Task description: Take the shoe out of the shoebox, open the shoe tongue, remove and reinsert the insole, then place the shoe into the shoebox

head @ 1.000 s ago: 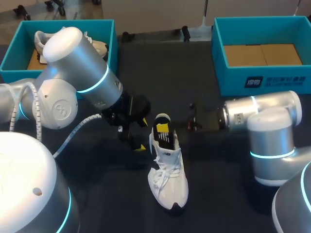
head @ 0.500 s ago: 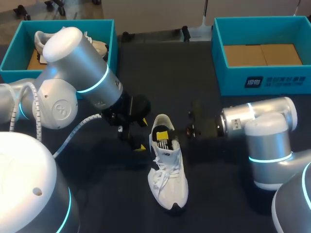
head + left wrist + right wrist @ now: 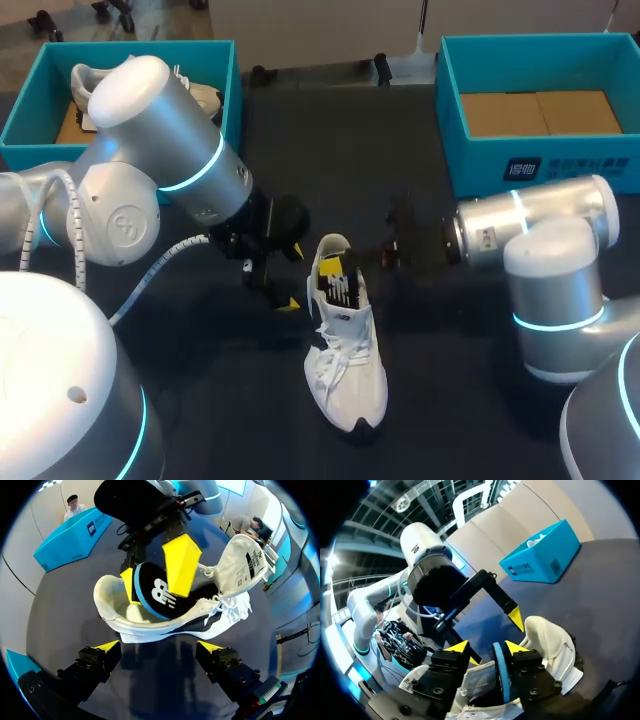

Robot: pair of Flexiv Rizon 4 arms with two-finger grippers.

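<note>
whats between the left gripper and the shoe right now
Nothing but bare table lies between the left gripper and the shoe, seen best in the left wrist view.

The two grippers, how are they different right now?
The left gripper is open and holds nothing; the right gripper is shut on the black insole. The left gripper sits beside the white shoe, while the right gripper is at the shoe's heel opening. Both have bright yellow tips.
</note>
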